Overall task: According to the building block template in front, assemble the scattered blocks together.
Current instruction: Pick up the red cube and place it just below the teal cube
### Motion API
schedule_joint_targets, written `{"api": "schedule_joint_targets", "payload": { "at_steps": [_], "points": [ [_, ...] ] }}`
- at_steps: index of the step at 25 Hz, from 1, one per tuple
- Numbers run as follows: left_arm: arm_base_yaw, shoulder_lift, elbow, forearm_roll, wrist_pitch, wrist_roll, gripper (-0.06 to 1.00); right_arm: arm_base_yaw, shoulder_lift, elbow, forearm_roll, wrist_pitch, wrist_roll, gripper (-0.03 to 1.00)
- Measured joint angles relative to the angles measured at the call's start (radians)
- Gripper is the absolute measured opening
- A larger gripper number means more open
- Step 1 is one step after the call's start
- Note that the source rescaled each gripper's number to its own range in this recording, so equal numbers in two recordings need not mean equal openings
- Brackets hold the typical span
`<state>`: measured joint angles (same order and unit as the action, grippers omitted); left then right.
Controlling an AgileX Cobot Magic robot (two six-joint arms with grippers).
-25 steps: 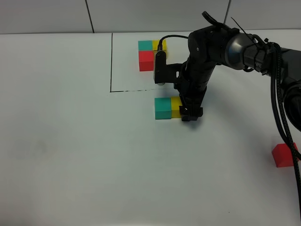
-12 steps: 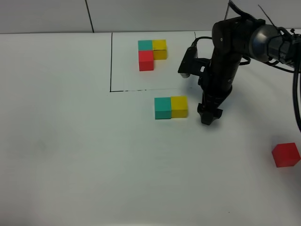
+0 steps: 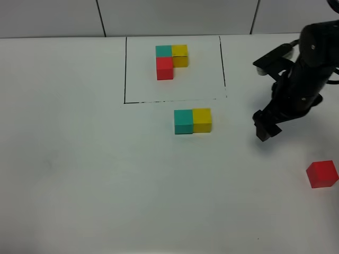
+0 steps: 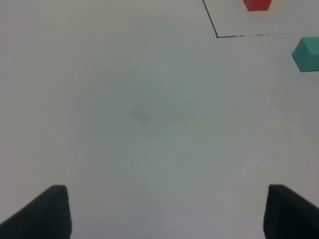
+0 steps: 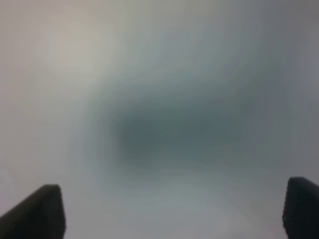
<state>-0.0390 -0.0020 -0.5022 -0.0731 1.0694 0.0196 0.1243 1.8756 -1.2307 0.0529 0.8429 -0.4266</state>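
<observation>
template [image 3: 170, 61]: inside outline [image 3: 125, 69] | joined pair [image 3: 193, 120]: before outline | lone block [image 3: 321, 174]: far right

You have the left gripper [image 4: 167, 216] hanging over bare white table [image 4: 149, 124], its two dark fingertips [image 4: 42, 214] set wide apart with nothing between them. Well ahead of them you can see a corner of the black outline [image 4: 217, 36]. A red cube [image 4: 257, 4], cut off by the picture's edge, sits inside that corner. A teal block [image 4: 306, 54] lies just outside the line.
</observation>
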Motion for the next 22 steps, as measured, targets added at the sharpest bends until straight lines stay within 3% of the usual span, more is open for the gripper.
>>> {"api": "schedule_joint_targets", "payload": {
  "at_steps": [4,10,15,22],
  "points": [
    [0.000,0.000,0.000,0.000,0.000,0.000,0.71,-0.058,-0.148,0.155,-0.021,-0.067,0.160,0.77],
    [0.000,0.000,0.000,0.000,0.000,0.000,0.71,-0.125,-0.285,0.306,-0.079,-0.071,0.322,0.77],
    [0.000,0.000,0.000,0.000,0.000,0.000,0.71,-0.149,-0.294,0.371,-0.082,-0.080,0.367,0.76],
    [0.000,0.000,0.000,0.000,0.000,0.000,0.71,-0.179,-0.294,0.448,-0.073,-0.166,0.371,0.76]
  ]
}}
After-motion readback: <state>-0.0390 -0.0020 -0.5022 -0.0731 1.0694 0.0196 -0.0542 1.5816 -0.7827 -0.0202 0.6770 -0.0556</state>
